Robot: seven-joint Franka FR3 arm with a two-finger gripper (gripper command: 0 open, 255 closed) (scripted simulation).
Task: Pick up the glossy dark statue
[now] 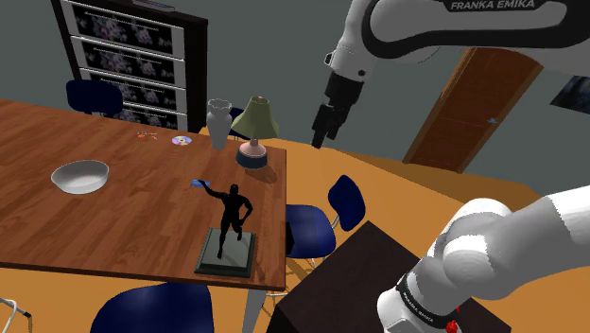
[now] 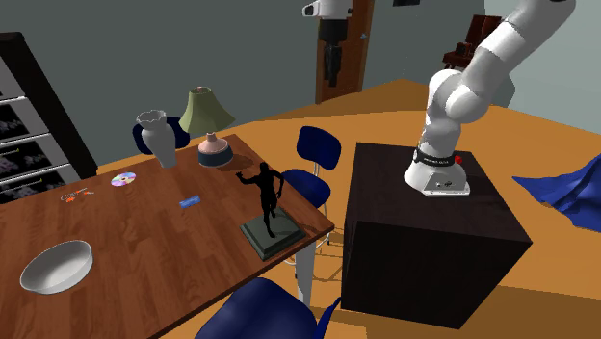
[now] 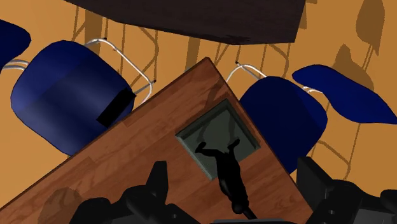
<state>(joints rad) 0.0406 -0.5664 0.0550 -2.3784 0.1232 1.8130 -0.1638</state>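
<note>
Black statue (image 1: 230,216) stands at the surface's (image 1: 113,213) corner nearest the stand (image 1: 364,270). Fingers (image 3: 157,181) hang spread, well above it. I'd move across over the statue while lowering, then close around the torso.

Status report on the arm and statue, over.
Gripper open, high above the statue. Statue upright near the table corner, not held. Small blue item beside it, apart.

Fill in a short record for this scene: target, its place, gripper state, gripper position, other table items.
target: dark statue of a figure on a square base
place: upright near the table corner closest to the stand
gripper: open, holding nothing
gripper position: raised high, apart from the statue
other table items: bowl, vase, lamp
</note>
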